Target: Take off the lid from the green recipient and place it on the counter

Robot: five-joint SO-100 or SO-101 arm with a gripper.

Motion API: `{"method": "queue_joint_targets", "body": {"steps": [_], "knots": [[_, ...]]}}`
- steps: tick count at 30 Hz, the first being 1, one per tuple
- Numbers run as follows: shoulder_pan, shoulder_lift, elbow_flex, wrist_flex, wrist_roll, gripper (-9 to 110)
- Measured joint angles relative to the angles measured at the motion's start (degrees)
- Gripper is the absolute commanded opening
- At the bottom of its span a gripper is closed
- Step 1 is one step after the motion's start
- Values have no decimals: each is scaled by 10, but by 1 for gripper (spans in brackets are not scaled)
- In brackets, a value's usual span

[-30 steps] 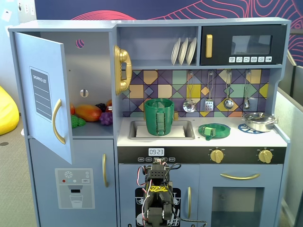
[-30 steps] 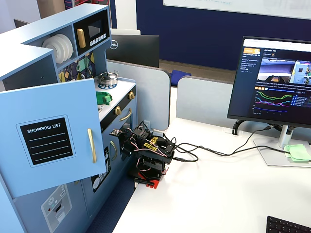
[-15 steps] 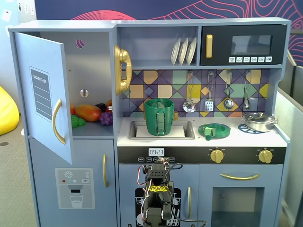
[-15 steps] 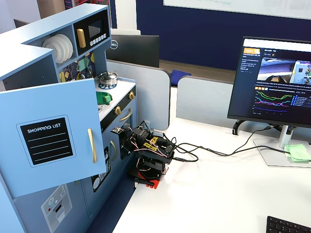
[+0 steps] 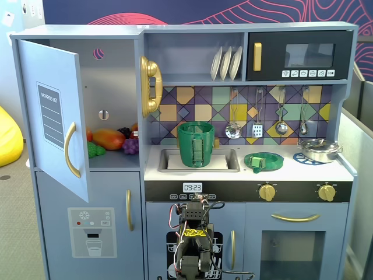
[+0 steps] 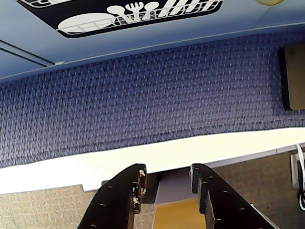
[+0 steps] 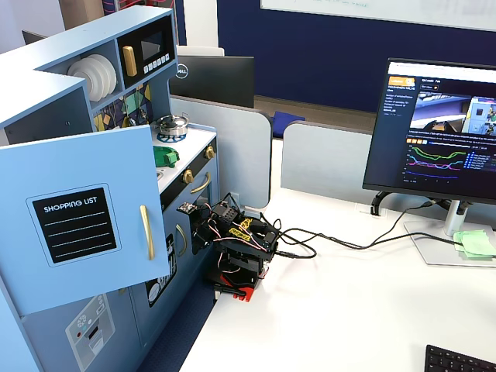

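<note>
Folded low at the foot of the toy kitchen, well below the counter (image 5: 326, 169): arm tucked in on itself, gripper (image 6: 167, 183) pointing down at blue carpet in the wrist view, jaws a narrow gap apart, nothing between them. Higher up, lid (image 5: 263, 161) already off, lying flat on the counter just right of the sink (image 5: 230, 166). In the sink, green pot (image 5: 197, 144) upright, mouth open. Farther right, silver pan (image 5: 320, 150) on the burner ring. Judged done, with only the resting pose to settle.

Open fridge door (image 5: 53, 116) juts out left of the counter (image 5: 291, 169).
</note>
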Motion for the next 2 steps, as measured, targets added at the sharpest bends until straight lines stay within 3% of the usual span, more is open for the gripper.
{"method": "queue_joint_targets", "body": {"steps": [2], "knots": [[0,0,0,0,0,3]]}}
